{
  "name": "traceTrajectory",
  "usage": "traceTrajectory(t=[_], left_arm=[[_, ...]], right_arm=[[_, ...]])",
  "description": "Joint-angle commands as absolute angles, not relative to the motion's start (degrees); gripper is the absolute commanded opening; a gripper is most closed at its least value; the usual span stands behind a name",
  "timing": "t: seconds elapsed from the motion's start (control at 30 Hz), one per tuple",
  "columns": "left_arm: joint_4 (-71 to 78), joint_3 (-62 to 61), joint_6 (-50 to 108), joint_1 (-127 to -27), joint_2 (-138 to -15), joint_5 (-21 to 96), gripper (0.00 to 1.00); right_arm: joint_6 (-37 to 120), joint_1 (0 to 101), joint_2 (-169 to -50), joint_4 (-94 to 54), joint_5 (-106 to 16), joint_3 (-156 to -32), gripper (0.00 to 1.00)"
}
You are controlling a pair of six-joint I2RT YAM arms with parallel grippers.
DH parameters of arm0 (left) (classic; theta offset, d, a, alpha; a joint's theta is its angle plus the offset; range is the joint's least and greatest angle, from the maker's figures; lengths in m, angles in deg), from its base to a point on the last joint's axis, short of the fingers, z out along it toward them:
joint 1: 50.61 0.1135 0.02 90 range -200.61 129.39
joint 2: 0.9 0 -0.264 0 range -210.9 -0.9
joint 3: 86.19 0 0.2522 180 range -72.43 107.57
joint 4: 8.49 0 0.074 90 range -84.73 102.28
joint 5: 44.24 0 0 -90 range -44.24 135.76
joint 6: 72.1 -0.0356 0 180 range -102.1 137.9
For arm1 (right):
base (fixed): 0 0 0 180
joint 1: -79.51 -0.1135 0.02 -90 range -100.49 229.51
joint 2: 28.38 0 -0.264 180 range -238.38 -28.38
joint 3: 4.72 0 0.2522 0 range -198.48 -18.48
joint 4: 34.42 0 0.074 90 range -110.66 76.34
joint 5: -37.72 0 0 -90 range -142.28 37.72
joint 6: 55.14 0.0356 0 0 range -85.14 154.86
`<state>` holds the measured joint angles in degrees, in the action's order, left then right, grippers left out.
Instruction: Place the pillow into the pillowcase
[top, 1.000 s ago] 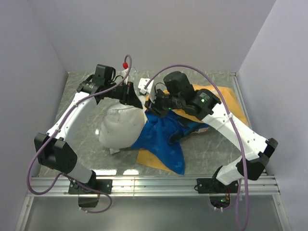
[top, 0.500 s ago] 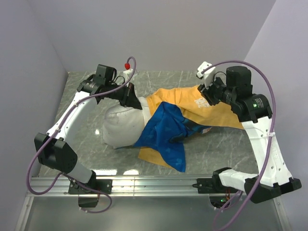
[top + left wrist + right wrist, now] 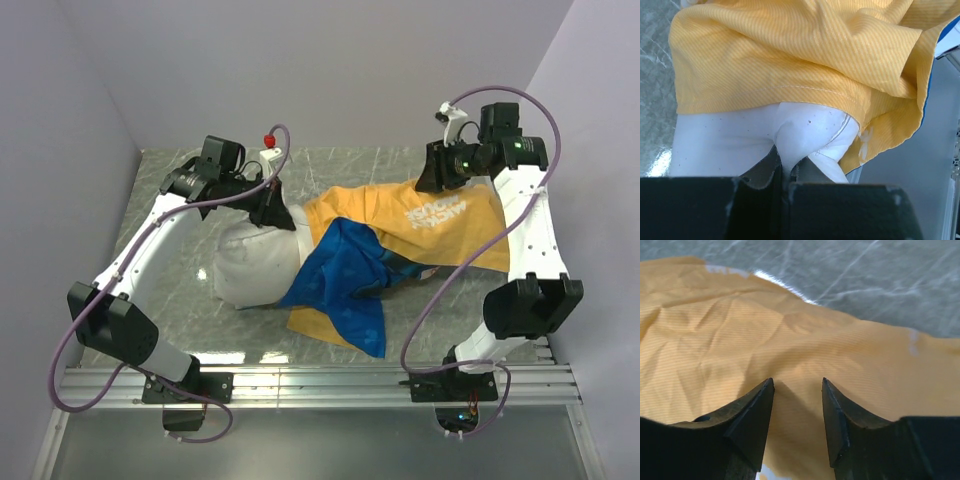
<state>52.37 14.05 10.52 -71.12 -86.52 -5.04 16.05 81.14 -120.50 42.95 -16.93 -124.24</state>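
One pillow (image 3: 248, 268), one pillowcase (image 3: 420, 228). Left gripper (image 3: 785, 169) clamped on pillow edge, at pillowcase hem. Right gripper (image 3: 797, 383) parted, empty, over pillowcase's orange face.

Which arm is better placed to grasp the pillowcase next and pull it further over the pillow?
Probably the right. The right gripper is open over the orange pillowcase and holds nothing. The left gripper is shut on the pillow, so it is busy.

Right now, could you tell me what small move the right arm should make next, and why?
Probably lower the open right gripper and pinch the pillowcase under it: the left gripper pinches the pillow, only partly covered, so the case needs pulling over.
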Motion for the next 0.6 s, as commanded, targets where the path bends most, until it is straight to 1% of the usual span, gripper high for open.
traceTrajectory(t=[0.0,0.03,0.07,0.13,0.17,0.2,0.23,0.3,0.33,0.47,0.53,0.57], left_arm=[[49.8,14.9,7.9,-71.1,-83.3,-4.2,0.01],[49.7,15.0,7.8,-71.1,-83.3,-4.2,0.00],[49.6,14.9,7.8,-71.1,-83.2,-4.2,0.00],[49.0,14.9,7.6,-71.3,-83.3,-4.1,0.00],[49.0,15.0,7.5,-71.6,-83.3,-3.9,0.01],[48.8,14.9,7.4,-72.0,-83.3,-3.9,0.01],[48.8,15.0,7.3,-72.3,-83.3,-3.7,0.00],[48.7,15.4,5.9,-74.2,-83.3,-2.3,0.01],[48.5,15.5,5.6,-74.9,-83.2,-1.9,0.01],[48.7,16.3,3.2,-78.9,-82.6,0.3,0.01],[48.5,16.5,2.8,-79.6,-82.3,1.3,0.01],[48.0,16.7,2.9,-79.7,-82.2,1.3,0.01]], right_arm=[[18.4,80.7,-121.5,50.6,-9.6,-125.7,0.46],[17.5,80.7,-121.8,51.4,-8.8,-125.1,0.43],[16.8,80.6,-122.1,52.3,-8.0,-124.1,0.31],[16.1,80.0,-122.5,53.7,-6.1,-123.4,0.15],[16.3,79.8,-122.6,53.8,-3.6,-123.1,0.06],[16.7,78.4,-122.5,53.3,-2.4,-123.2,0.02],[18.3,76.1,-122.3,52.6,-1.2,-123.2,0.00],[20.2,72.9,-121.5,49.3,1.1,-123.8,0.00],[22.4,69.6,-121.2,47.9,1.2,-123.9,0.00],[25.6,62.0,-119.4,41.8,1.9,-122.0,0.00],[26.8,60.2,-118.7,38.9,0.8,-121.4,0.06],[26.9,59.2,-118.7,38.4,0.1,-121.1,0.06]])
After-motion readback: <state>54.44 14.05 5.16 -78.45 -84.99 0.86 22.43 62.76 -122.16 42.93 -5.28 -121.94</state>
